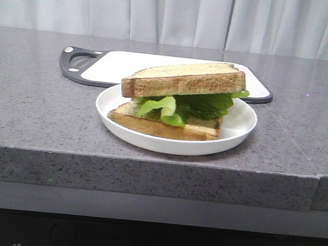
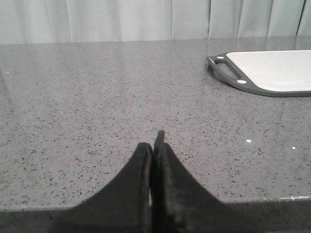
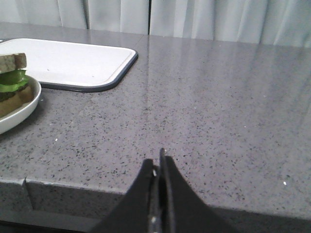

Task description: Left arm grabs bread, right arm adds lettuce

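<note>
Both grippers sit low at the near edge of the counter, neither one visible in the front view. Left gripper: jaws clenched together, tips touching, nothing between them, bare grey speckled stone ahead of it. Right gripper: same story, jaws pressed closed and empty, hovering just over the counter edge. Further in, a white plate sits mid-counter, well apart from both grippers. On it, a thin bottom slice lies flat, the lettuce is on top of that with ruffled green edges sticking out front and at the right side, and the bread, the thicker slice with brown crust, rests on the lettuce, tilted slightly, higher at the right. Right wrist view catches just the edge of the plate and the stack. Behind the plate, touching or just beside its far rim (can't tell which), a white cutting board with a dark grey border and handle at its left end. Pale curtain at the back.
</note>
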Robot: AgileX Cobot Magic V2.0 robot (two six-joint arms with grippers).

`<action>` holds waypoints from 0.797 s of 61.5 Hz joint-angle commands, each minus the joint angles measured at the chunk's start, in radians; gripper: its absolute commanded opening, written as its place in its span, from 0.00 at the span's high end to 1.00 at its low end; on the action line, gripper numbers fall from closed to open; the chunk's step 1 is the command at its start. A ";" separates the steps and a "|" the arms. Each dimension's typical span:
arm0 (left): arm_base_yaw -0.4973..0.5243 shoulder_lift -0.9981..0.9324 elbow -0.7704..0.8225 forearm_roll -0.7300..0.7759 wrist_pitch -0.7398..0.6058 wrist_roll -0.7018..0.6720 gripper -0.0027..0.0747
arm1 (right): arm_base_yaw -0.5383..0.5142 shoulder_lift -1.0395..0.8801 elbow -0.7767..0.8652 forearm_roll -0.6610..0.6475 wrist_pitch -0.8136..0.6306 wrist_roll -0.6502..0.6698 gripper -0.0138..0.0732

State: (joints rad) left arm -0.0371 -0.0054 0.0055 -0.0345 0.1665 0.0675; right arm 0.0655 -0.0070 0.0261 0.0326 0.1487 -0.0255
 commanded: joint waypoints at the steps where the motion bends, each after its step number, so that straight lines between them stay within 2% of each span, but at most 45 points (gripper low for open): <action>1: 0.000 -0.018 0.006 -0.009 -0.089 0.000 0.99 | -0.008 -0.024 -0.002 0.009 -0.061 0.000 0.91; 49: 0.000 -0.018 0.006 -0.009 -0.089 0.000 0.99 | -0.008 -0.023 -0.003 0.009 -0.060 -0.010 0.91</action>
State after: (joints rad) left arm -0.0371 -0.0054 0.0055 -0.0348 0.1677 0.0675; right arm 0.0631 -0.0094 0.0261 0.0416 0.1631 -0.0273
